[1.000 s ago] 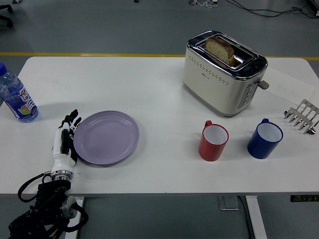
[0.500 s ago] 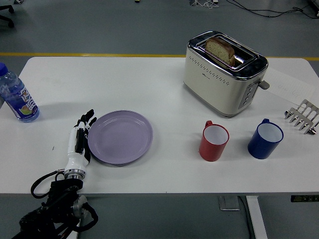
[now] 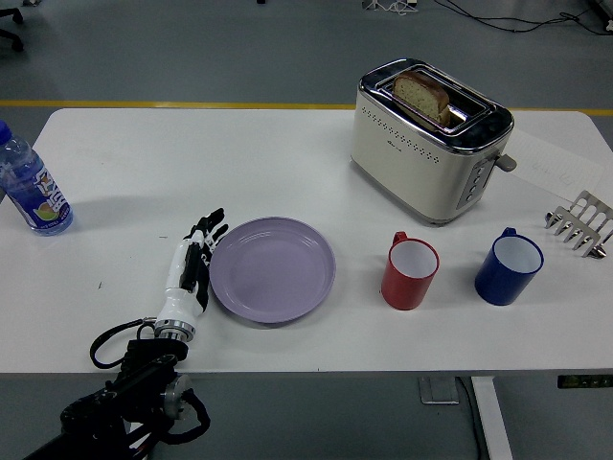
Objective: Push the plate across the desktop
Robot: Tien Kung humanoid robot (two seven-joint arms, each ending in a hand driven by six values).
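Two mugs (image 3: 410,272) (image 3: 509,266), one plate (image 3: 273,269), toaster (image 3: 429,141), bottle (image 3: 32,193), rack (image 3: 580,224).

Lilac plate (image 3: 273,269), red mug (image 3: 410,272)

No wording can be read anywhere. The water bottle (image 3: 29,187) at the left edge of the frame carries a colourful label, but its print is too small to make out. The toaster (image 3: 429,139) in the upper right bears a small dark mark low on its side, also unreadable.
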